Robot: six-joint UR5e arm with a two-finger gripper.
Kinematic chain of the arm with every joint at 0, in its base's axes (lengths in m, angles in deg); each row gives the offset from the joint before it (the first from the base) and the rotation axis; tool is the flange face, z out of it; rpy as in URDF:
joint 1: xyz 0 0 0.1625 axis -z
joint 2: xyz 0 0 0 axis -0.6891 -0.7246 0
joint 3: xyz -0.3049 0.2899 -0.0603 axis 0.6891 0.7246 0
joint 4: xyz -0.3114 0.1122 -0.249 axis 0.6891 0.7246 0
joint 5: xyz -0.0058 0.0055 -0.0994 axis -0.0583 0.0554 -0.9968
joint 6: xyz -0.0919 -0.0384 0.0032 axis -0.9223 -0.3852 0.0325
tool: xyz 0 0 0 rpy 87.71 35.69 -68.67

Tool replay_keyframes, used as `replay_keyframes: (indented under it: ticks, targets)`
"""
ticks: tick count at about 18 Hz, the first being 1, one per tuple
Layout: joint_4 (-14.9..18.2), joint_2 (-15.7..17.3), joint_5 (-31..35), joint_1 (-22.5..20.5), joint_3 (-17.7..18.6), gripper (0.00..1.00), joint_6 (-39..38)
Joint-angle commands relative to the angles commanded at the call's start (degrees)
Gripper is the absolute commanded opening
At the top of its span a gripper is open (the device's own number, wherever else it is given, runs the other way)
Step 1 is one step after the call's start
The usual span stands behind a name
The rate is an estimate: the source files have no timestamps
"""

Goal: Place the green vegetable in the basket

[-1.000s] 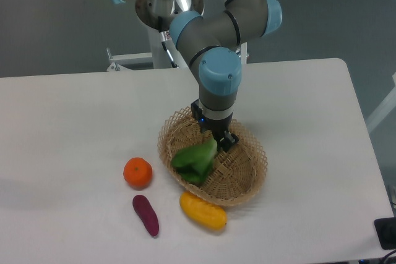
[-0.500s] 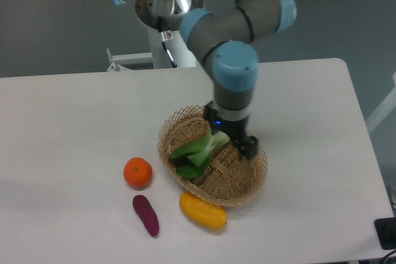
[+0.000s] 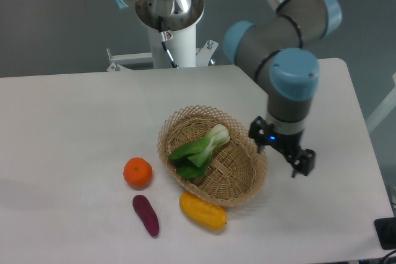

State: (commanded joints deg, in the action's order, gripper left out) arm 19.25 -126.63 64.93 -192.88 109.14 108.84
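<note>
Camera view shows no readable writing or labels. The green vegetable (image 3: 199, 151), glossy leaves with a pale stalk end, lies inside the basket (image 3: 247, 185), an oval tan wicker bowl with an open scalloped rim. The gripper (image 3: 298, 165) hangs just right of the basket, holding nothing; its jaws stand open. Near the basket on the smooth white table (image 3: 74, 122) are a round orange (image 3: 137, 172), a purple eggplant (image 3: 146, 215) and a yellow fruit (image 3: 203, 211)

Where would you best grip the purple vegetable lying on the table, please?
Probably across the middle of the purple vegetable, coming straight down from above. It lies flat, long and narrow, with open table on both long sides for the fingers.
</note>
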Motion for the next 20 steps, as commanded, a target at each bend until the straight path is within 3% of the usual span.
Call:
replay_keyframes:
  ticks: [2, 6, 12, 20]
  targets:
    - [0.87, -2.19, 0.44, 0.0, -3.07, 1.0, -0.09]
    - [5.88, -4.84, 0.26, -0.97, -8.88, 1.0, 0.0]
    - [6.15, -8.35, 0.44, -2.55, -13.36, 1.0, 1.31]
    - [5.98, -9.68, 0.62, -2.55, -14.16, 1.0, 3.08]
